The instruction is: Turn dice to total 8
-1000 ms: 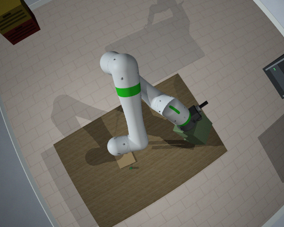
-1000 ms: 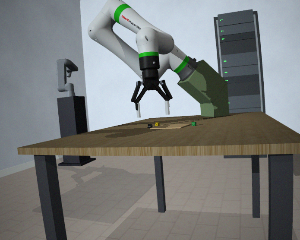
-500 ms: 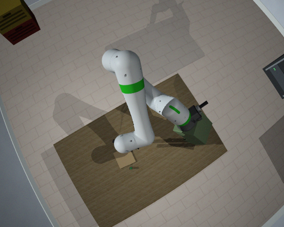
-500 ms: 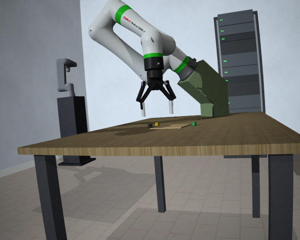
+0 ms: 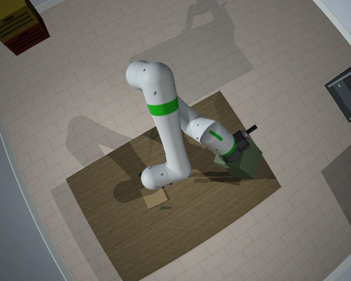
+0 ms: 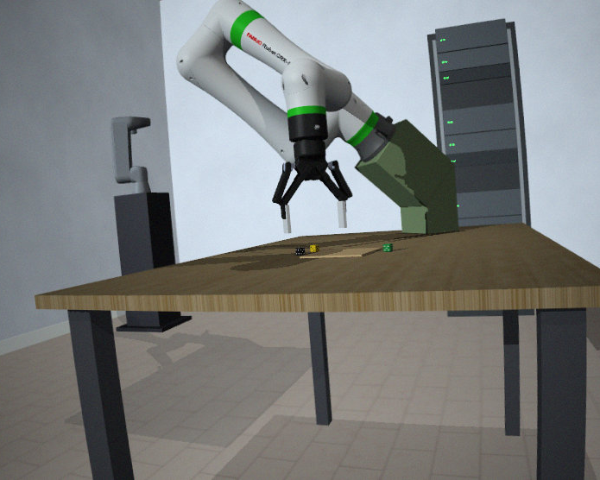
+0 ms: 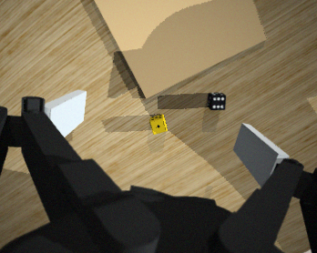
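Observation:
A tan mat (image 7: 186, 36) lies flat on the wooden table; it also shows in the top view (image 5: 153, 196) and the exterior view (image 6: 341, 252). A yellow die (image 7: 158, 124) lies on the wood off the mat, one pip on top; it also shows in the exterior view (image 6: 313, 248). A black die (image 7: 217, 101) lies on the wood beside it, off the mat, several pips on top; it also shows in the exterior view (image 6: 300, 251). A green die (image 5: 161, 207) (image 6: 387, 247) lies on the wood past the mat's other side. My gripper (image 6: 314, 220) (image 7: 162, 121) is open and empty, hanging above the yellow die.
The arm's green base block (image 6: 419, 180) stands at the table's far side. A grey server rack (image 6: 476, 123) stands behind the table. A dark pedestal with a grey stand (image 6: 142, 227) is to the left. A yellow and red box (image 5: 15, 25) stands on the floor.

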